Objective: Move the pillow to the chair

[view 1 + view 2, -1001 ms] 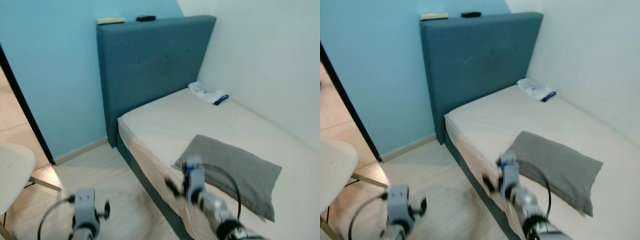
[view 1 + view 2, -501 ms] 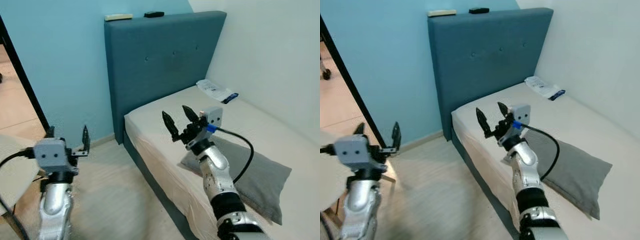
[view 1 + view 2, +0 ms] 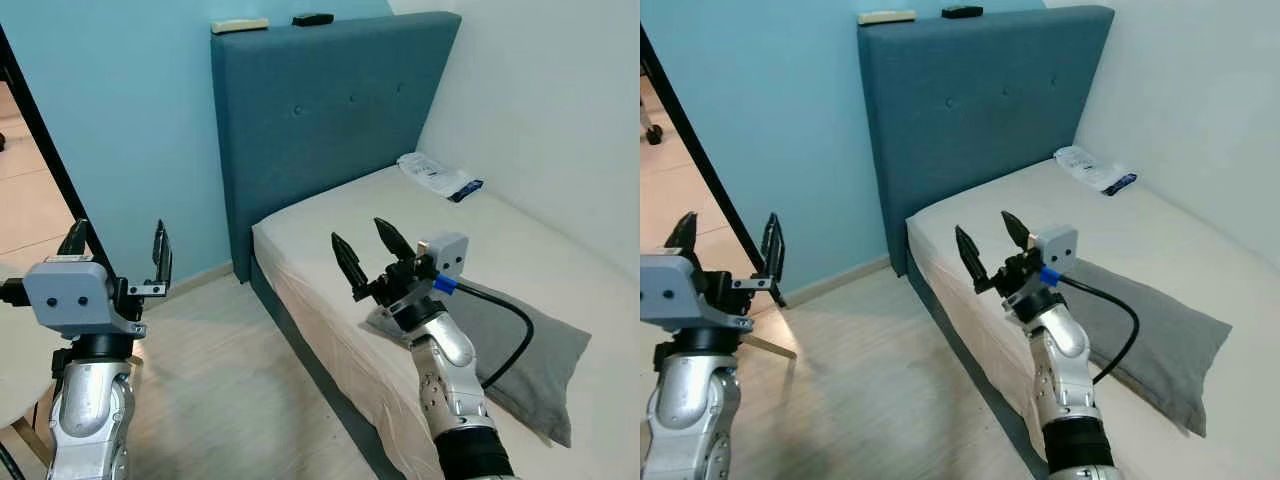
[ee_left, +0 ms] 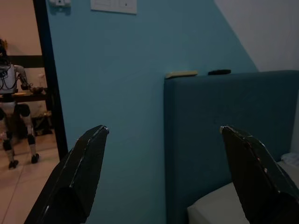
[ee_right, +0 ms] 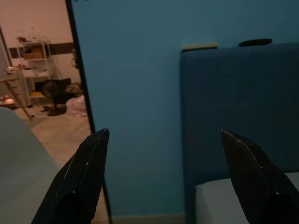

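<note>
Nearest, the left hand [image 3: 117, 262] is raised over the wooden floor [image 3: 210, 390] beside the bed, its 2 black fingers spread and holding nothing. A little further in, the right hand [image 3: 372, 257] is lifted above the bed's near edge, fingers also spread wide and empty, pointing toward the headboard rather than down.

The grey pillow [image 3: 510, 345] lies flat on the mattress [image 3: 340, 225] just behind the right forearm, its near corner close to the bed's edge. The step in hand looks like the reach for it. To do that well, the right hand should turn and drop toward that near corner, then close on a thick fold of fabric, not a thin skin that could slip. Soft stuffing will sag, so bringing the left hand across to take a second edge would help.

Beyond, a white packet [image 3: 435, 177] rests near the blue headboard [image 3: 330, 120]; leave it alone.
</note>
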Available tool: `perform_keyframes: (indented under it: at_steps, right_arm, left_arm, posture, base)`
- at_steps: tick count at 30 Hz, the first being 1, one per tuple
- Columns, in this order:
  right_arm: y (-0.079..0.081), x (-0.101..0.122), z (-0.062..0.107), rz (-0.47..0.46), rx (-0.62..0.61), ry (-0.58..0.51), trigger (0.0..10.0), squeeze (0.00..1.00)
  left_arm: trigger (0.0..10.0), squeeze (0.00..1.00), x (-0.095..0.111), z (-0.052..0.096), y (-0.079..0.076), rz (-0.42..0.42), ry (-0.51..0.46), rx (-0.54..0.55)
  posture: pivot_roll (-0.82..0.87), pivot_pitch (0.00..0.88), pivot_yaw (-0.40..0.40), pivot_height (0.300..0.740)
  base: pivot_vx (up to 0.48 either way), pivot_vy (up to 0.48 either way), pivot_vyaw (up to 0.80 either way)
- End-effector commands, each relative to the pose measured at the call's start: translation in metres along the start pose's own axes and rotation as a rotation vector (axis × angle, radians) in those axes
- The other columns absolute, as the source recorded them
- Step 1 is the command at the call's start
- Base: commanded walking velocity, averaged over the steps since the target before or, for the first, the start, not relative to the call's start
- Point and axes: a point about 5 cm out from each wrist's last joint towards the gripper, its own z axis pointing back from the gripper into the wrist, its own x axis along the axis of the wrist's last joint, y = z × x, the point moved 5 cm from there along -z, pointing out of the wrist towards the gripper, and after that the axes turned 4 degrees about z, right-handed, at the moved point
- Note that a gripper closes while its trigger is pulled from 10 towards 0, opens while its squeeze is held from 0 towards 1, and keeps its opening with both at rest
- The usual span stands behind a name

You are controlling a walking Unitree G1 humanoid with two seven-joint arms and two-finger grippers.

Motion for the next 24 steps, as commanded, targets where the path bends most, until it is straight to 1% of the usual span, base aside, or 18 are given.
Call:
perform_keyframes:
  at_steps: [1,3,7,10,11,14,24]
  right_arm:
    - [0.003,0.006,0.0,-0.018,0.009,-0.013,10.0,0.0]
    - [0.005,0.009,0.0,-0.022,0.016,-0.018,10.0,0.0]
    - [0.005,0.013,-0.001,-0.026,0.013,-0.022,10.0,0.0]
    - [0.003,0.015,-0.002,-0.023,0.005,-0.029,10.0,0.0]
    - [0.0,0.014,-0.004,-0.013,-0.007,-0.029,10.0,0.0]
    - [-0.002,0.018,-0.007,-0.016,-0.014,-0.037,10.0,0.0]
    - [-0.007,0.022,-0.009,-0.017,-0.016,-0.032,10.0,0.0]
  left_arm:
    - [10.0,0.0,0.003,-0.001,-0.005,0.025,0.006,-0.005]
    - [10.0,0.0,-0.005,0.001,-0.006,0.022,0.034,-0.013]
    - [10.0,0.0,-0.012,0.001,-0.007,0.021,0.069,-0.009]
    - [10.0,0.0,-0.013,-0.001,-0.006,0.02,0.071,-0.004]
    - [10.0,0.0,-0.012,-0.005,-0.006,0.022,0.067,0.002]
    - [10.0,0.0,-0.01,-0.009,-0.007,0.021,0.058,0.0]
    - [10.0,0.0,-0.011,-0.008,-0.007,0.022,0.07,0.003]
  posture:
    - [0.02,0.074,-0.103,0.74]
    - [0.02,0.066,-0.101,0.74]
    - [0.02,0.06,-0.093,0.74]
    - [0.01,0.054,-0.089,0.74]
    - [0.01,0.059,-0.087,0.74]
    - [0.01,0.062,-0.089,0.74]
    - [0.01,0.058,-0.098,0.74]
  base:
    - [0.0,0.0,0.0]
    - [0.0,0.0,0.0]
    - [0.0,0.0,0.0]
    - [0.0,0.0,0.0]
    - [0.0,0.0,0.0]
    - [0.0,0.0,0.0]
    - [0.0,0.0,0.0]
